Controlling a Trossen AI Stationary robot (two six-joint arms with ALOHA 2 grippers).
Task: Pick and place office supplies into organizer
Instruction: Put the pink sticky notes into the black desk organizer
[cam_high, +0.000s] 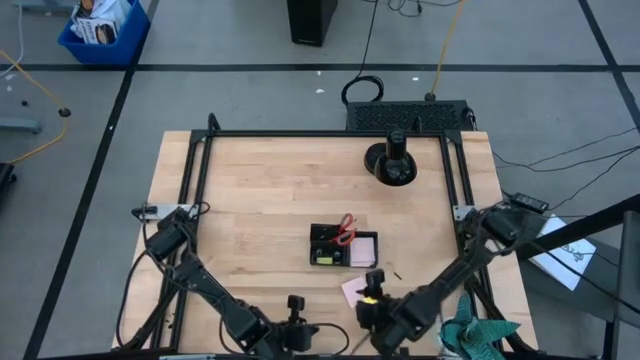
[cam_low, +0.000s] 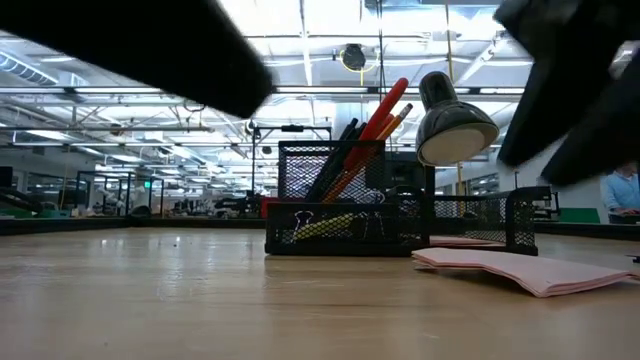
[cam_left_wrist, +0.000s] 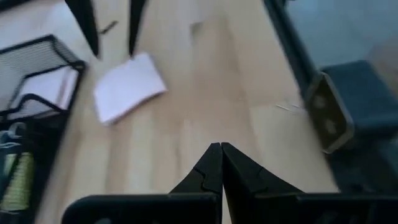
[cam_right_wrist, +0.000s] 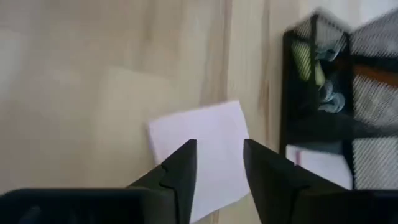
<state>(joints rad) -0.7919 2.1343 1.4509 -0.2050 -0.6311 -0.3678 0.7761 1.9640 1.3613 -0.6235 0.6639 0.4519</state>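
The organizer (cam_high: 342, 245), a low black mesh tray, sat a little toward the near side of the middle of the wooden desk (cam_high: 260, 220). Red-handled scissors (cam_high: 346, 230) stood in its back section with pencils and pens (cam_low: 352, 155), and a pink pad (cam_high: 362, 250) lay in its flat right compartment. In the low view, clips and a yellow piece showed through the mesh of the front pocket (cam_low: 330, 225).

A loose small stack of pink sticky notes (cam_high: 352, 291) lay flat on the desk just in front of the organizer, apart from it. The right gripper (cam_right_wrist: 219, 163) hung directly over this stack with its fingers apart and nothing between them. The left gripper (cam_left_wrist: 221, 149) hovered low near the desk's front edge, left of the right one, fingers pressed together and empty.

A black desk lamp stood well behind the organizer near the back right. A small dark bit (cam_high: 397, 274) lay on the wood to the right of the stack. A teal cloth (cam_high: 478, 330) hung at the desk's right front corner, beside the right arm. A black frame ran around the desk's back and sides.

No writing could be read on any item. Bare wood stretched left of the organizer and between it and the lamp.
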